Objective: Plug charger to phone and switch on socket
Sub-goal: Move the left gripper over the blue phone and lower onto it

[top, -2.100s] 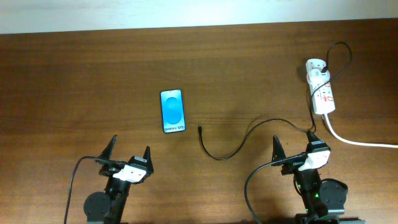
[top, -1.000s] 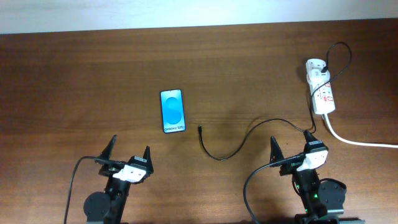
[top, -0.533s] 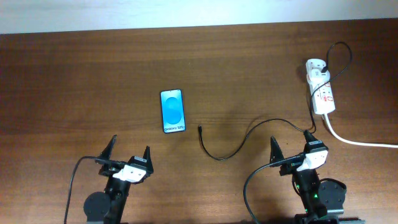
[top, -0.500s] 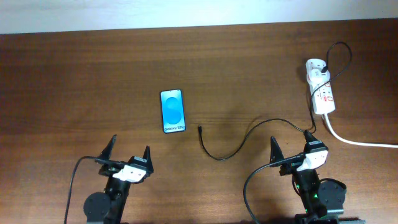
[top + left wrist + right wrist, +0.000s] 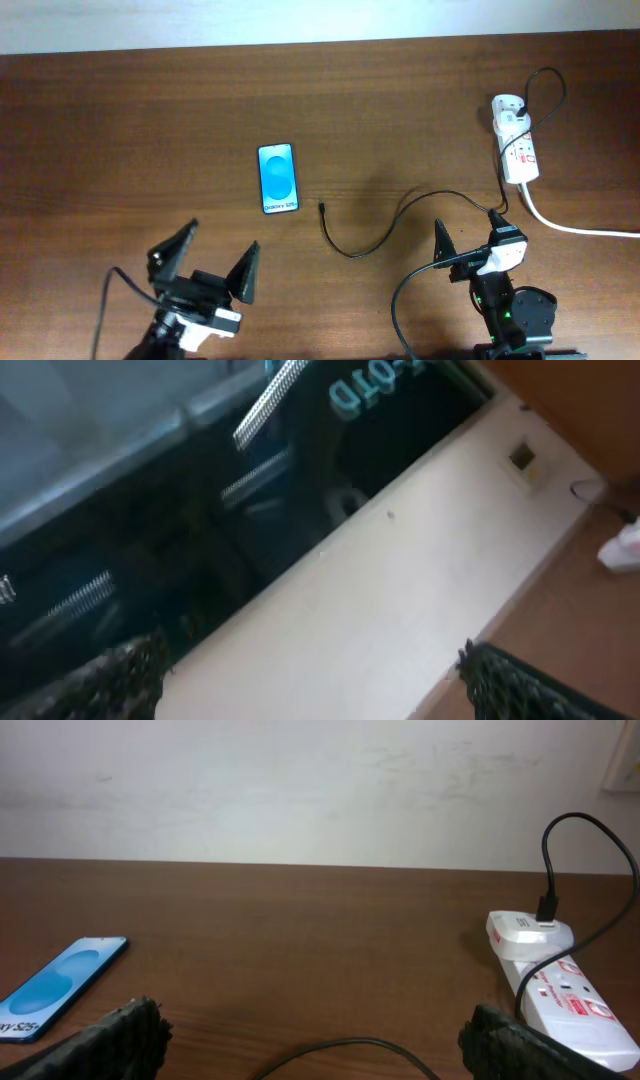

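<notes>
Left end effector (image 5: 224, 236) lifted, spread wide, empty, right end effector (image 5: 470, 218) likewise, phone (image 5: 278, 178) apparently labelled Galaxy S25

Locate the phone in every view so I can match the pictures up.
Overhead: the phone lies left of centre, screen up.
Left wrist: not in it.
Right wrist: the phone sits at the lower left edge.
Shared landmark: the white socket, at the top right in the overhead view and at the lower right in the right wrist view.

The phone (image 5: 62, 982) shows "xy S25", seemingly "Galaxy S25"; a dark window (image 5: 300, 470) bears unclear reversed lettering.
</notes>
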You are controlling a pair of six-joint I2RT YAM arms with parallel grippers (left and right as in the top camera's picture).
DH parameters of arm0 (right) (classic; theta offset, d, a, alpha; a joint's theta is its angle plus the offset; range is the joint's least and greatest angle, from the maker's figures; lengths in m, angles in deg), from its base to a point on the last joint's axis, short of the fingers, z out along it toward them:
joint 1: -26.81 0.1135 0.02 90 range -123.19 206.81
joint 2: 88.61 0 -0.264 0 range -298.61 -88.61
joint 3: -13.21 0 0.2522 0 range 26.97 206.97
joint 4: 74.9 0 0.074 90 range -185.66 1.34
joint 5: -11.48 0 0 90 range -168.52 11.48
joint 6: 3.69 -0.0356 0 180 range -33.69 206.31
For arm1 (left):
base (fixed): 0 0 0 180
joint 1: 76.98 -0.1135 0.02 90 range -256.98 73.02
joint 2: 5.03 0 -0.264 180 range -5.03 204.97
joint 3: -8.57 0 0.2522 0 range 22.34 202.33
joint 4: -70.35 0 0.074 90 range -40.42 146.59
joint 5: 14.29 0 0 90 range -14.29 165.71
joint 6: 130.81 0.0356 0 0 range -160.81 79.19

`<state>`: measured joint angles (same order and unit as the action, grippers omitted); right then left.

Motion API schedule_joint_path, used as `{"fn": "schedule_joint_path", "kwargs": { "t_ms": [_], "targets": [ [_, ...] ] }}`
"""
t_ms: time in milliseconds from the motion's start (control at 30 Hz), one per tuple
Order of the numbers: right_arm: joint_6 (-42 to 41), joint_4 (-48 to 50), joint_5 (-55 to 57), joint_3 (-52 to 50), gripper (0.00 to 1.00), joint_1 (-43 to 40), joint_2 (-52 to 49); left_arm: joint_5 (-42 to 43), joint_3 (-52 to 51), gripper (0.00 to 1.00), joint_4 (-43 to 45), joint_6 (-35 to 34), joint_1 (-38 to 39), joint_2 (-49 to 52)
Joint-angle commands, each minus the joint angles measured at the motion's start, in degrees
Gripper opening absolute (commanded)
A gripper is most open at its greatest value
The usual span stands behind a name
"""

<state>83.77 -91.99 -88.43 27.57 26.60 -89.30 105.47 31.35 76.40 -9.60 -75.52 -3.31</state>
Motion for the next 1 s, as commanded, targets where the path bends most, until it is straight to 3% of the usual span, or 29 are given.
{"fn": "schedule_joint_path", "kwargs": {
  "t_ms": [0,33,67,100,167,200,267,300,367,433,533,633,667,733,800,867,967],
  "targets": [
    [0.4,-0.3,0.3,-0.3,0.99,0.5,0.2,-4.1,17.1,0.99,-16.1,-3.5,-0.1,8.3],
    [0.4,-0.3,0.3,-0.3,0.98,0.5,0.2,-3.2,25.2,0.99,-25.1,-3.5,-0.1,14.4],
    [0.4,-0.3,0.3,-0.3,0.98,0.5,0.2,-0.2,29.5,0.99,-28.8,-3.5,-0.1,18.3],
    [0.4,-0.3,0.3,-0.3,0.99,0.5,0.2,4.2,32.0,0.99,-30.2,-3.5,-0.1,21.1],
    [0.4,-0.3,0.3,-0.3,0.98,0.5,0.2,24.4,34.1,0.99,-28.0,-3.5,-0.1,26.0],
    [0.4,-0.3,0.3,-0.3,0.98,0.5,0.2,25.0,34.1,0.99,-26.5,-3.5,-0.1,26.6],
    [0.4,-0.3,0.3,-0.3,0.98,0.5,0.2,22.8,34.1,0.99,-22.8,-6.6,-0.1,27.3],
    [0.4,-0.3,0.3,-0.3,0.99,0.5,0.2,15.8,34.2,0.99,-18.1,-15.9,-0.1,27.5],
    [0.4,-0.3,0.3,-0.3,0.98,0.5,0.2,7.1,36.8,0.99,-19.4,-20.8,-0.1,28.8],
    [0.4,-0.3,0.3,-0.3,0.98,0.5,0.2,4.7,43.6,0.99,-29.3,-21.7,-0.1,34.2],
    [0.4,-0.3,0.3,-0.3,0.98,0.5,0.2,1.8,60.4,0.99,-52.7,-21.6,-0.1,50.3],
    [0.4,-0.3,0.3,-0.3,0.98,0.5,0.2,7.2,69.7,0.99,-63.8,-21.5,-0.1,62.2],
    [0.4,-0.3,0.3,-0.3,0.98,0.5,0.2,14.3,70.0,0.99,-64.5,-21.5,-0.1,65.2],
    [0.4,-0.3,0.3,-0.3,0.98,0.5,0.2,16.6,70.0,0.99,-63.1,-23.2,-0.1,68.1],
    [0.4,-0.3,0.3,-0.3,0.98,0.5,0.2,9.7,70.0,0.99,-63.2,-29.4,0.2,68.8],
    [0.4,-0.3,0.3,-0.3,0.98,0.5,0.2,3.0,71.1,0.99,-64.2,-30.7,1.8,68.9],
    [0.4,-0.3,0.3,-0.3,0.98,0.5,0.2,-14.0,78.3,0.99,-72.1,-33.2,8.5,71.4]
  ]
}}
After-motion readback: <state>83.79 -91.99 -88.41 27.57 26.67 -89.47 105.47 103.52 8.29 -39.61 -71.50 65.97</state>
